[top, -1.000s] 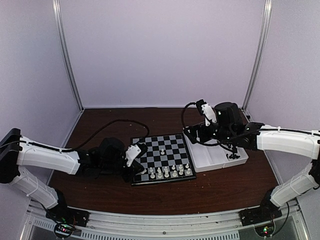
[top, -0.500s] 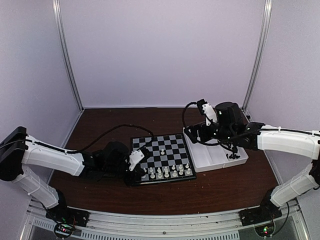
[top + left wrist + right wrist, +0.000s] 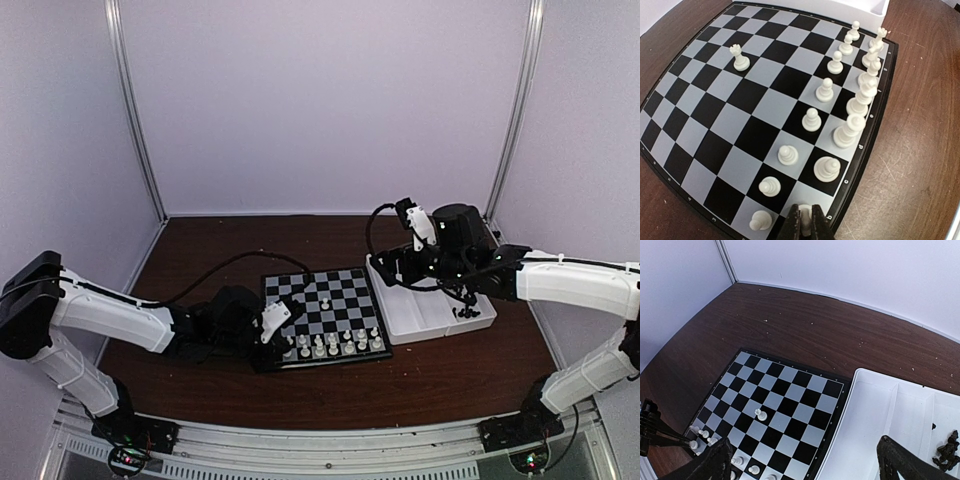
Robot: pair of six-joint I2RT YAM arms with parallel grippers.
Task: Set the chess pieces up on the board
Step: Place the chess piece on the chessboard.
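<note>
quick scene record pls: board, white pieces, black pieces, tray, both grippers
board: flat on the table, between the arms
white pieces: two rows along the near edge
lone white piece: alone, out mid-board
black pieces: small heap in the tray's right compartment, none on the board
tray: white, beside the board's right edge
left gripper: shut, tips at the board's near left corner, a white piece between them
right gripper: wide open, above where board and tray meet
</note>
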